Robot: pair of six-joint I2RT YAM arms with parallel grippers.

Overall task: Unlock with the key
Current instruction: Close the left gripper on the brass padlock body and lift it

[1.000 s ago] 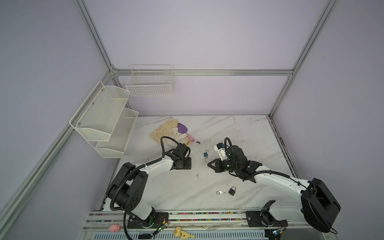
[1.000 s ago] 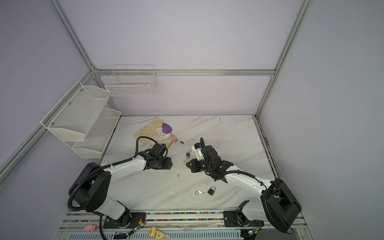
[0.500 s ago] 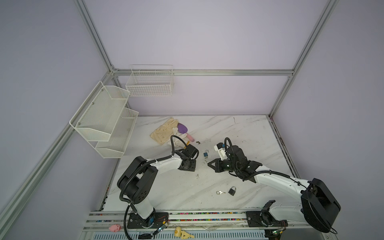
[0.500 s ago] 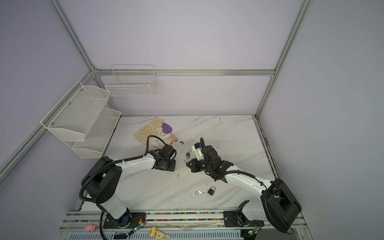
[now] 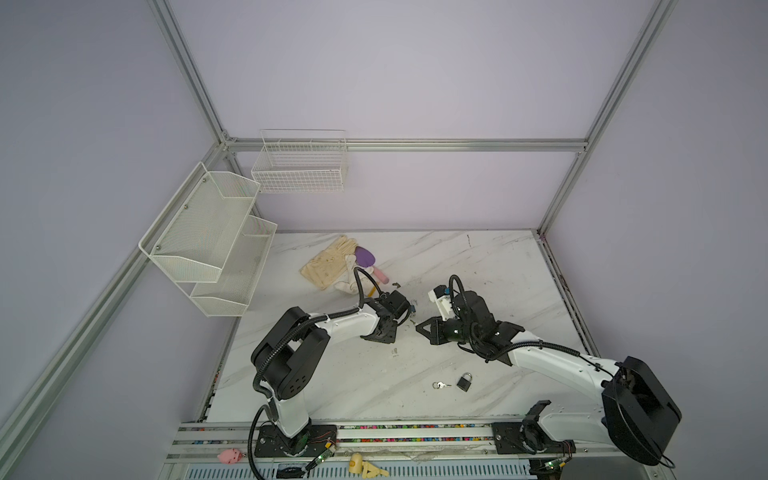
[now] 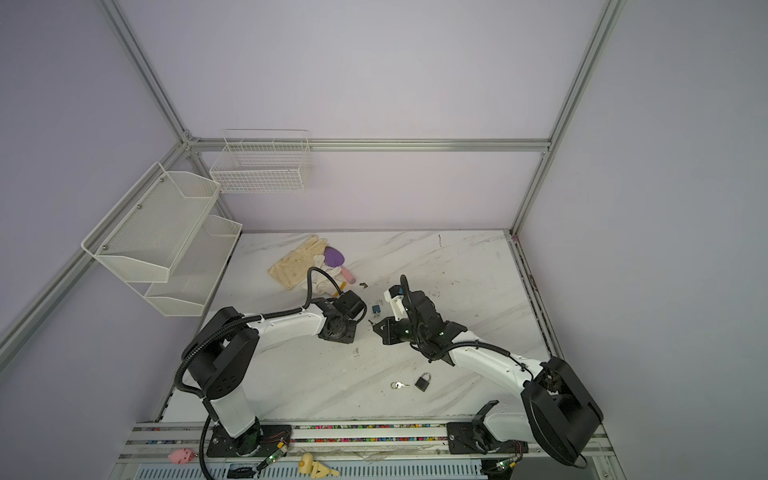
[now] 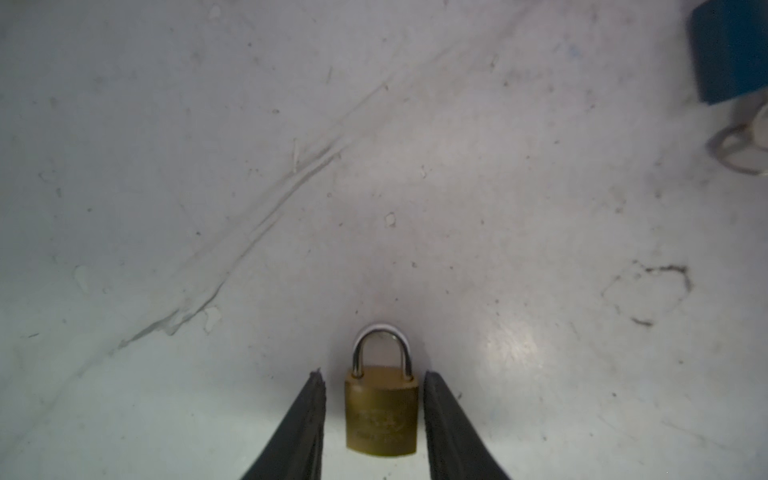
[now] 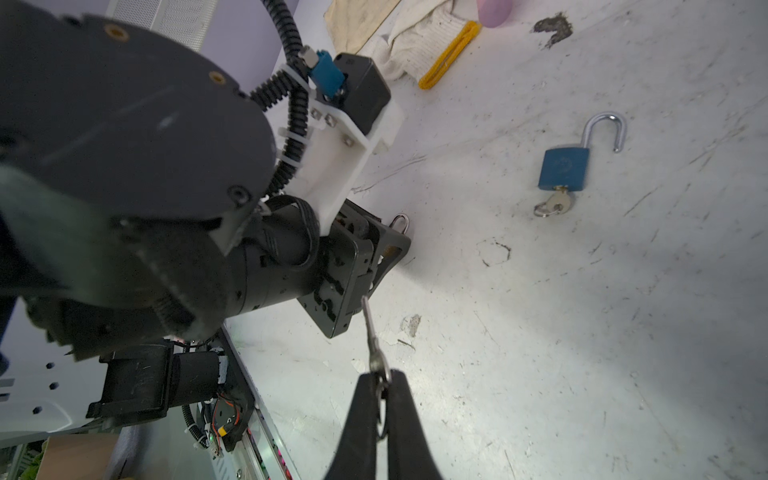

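Left end effector is held low over the desk with its jaws parted, and the brass padlock is bracketed between its fingers, a thin gap being left on each side, so nothing is gripped yet. The lock is lined up lengthwise, shackle pointed away from the wrist, presumably so that the body can be clamped by its narrow sides and steadied; its keyhole end is turned back towards the wrist, so a lift and turn is judged necessary. The right end effector is closed on the key, pinched by the head so that the blade is left free and aimed ahead of the fingertips, towards the left end effector. An opened blue padlock, a second key in it, is left lying off to one side.
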